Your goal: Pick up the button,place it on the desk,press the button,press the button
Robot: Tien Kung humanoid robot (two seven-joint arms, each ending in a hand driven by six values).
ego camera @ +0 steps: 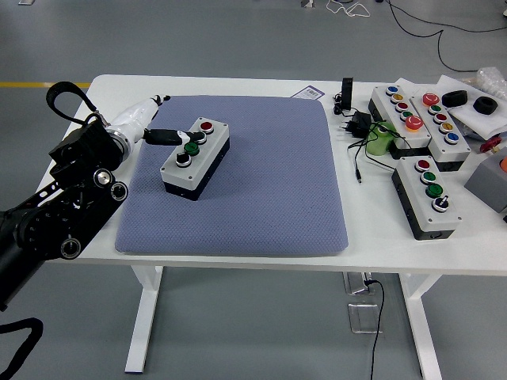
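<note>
The blue-grey mat (238, 178) is spread over the middle of the white counter (444, 257). On the mat's left half the button box (196, 157) is set at a slant, its black, green and red buttons in a row. The left robot hand (162, 127) is seen at the mat's left edge, most fingers curled, one dark finger (166, 136) stretched out to the button between the green and red ones; nothing is gripped. Right of the mat, three more boxes (426, 194) and cables (360, 131) are gathered.
</note>
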